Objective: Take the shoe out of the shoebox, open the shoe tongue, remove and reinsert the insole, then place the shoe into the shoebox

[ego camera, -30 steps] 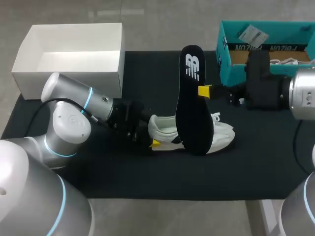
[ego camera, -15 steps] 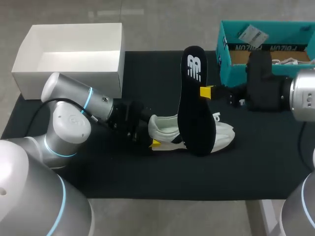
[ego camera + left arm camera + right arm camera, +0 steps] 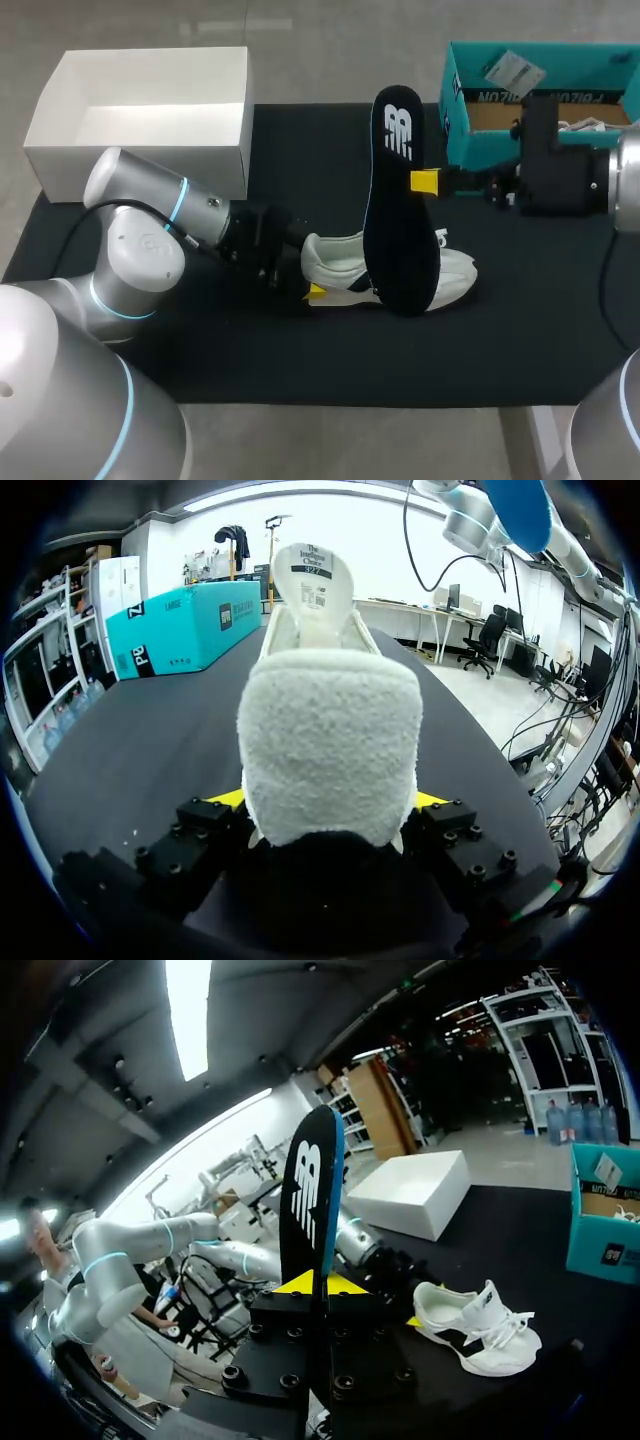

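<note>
- The left end effector point(image 3: 330, 802) is clamped on the heel of the white shoe point(image 3: 455, 277), which sits on the black counter point(image 3: 300, 350).
- The right end effector point(image 3: 424, 182) pinches the black insole point(image 3: 398, 220), upright over the shoe and hiding its middle.
- A teal shoebox point(image 3: 470, 100) stands beyond the shoe's toe, a white box point(image 3: 150, 110) beyond its heel.

The table point(image 3: 340, 445) top is black. A white sneaker with black side panels point(image 3: 335, 260) lies near the table's middle. An open white cardboard box point(image 3: 140, 165) sits at its far left corner and a teal cardboard shoebox point(image 3: 468, 150) at its far right.
</note>
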Robot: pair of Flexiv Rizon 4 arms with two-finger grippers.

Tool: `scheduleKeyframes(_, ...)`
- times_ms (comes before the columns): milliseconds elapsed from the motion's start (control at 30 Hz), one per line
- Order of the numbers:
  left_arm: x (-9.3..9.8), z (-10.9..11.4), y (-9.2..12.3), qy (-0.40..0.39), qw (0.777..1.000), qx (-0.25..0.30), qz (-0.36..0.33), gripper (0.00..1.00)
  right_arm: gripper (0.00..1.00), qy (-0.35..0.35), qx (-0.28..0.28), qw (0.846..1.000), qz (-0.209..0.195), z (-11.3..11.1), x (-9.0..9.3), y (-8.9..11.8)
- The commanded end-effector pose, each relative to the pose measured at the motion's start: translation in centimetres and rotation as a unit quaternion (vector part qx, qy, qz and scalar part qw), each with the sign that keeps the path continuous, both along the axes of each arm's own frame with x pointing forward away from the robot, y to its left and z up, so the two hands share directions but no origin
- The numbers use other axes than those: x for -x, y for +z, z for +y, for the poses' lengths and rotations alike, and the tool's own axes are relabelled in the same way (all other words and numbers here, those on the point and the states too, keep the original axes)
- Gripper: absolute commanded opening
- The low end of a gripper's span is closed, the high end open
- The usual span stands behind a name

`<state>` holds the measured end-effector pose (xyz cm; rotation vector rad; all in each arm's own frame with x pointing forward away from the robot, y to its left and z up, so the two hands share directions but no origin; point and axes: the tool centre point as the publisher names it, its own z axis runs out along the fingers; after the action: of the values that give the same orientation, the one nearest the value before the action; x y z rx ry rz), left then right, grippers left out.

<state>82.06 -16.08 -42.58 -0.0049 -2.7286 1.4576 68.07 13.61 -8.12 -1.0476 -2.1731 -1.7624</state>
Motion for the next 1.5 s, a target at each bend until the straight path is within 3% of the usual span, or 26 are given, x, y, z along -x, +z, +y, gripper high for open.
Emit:
scheduleKeyframes(33, 0.0, 0.0, -0.1, 0.000, 1.000, -0.002, 0.000, 0.00, 0.00, 0.003, 0.010, 1.000, 0.014, -2.8, 1.3, 0.8)
scheduleKeyframes(467, 0.0, 0.0, -0.1, 0.000, 1.000, -0.002, 0.000, 0.00, 0.00, 0.008, 0.017, 0.999, 0.034, -2.5, 3.4, 2.3)
scheduleKeyframes(867, 0.0, 0.0, -0.1, 0.000, 1.000, -0.002, 0.000, 0.00, 0.00, -0.023, 0.009, 0.999, 0.047, -0.8, 4.7, 2.3)
scheduleKeyframes(1500, 0.0, 0.0, -0.1, 0.000, 1.000, -0.002, 0.000, 0.00, 0.00, -0.037, 0.008, 0.998, 0.045, -0.5, 4.8, 2.2)
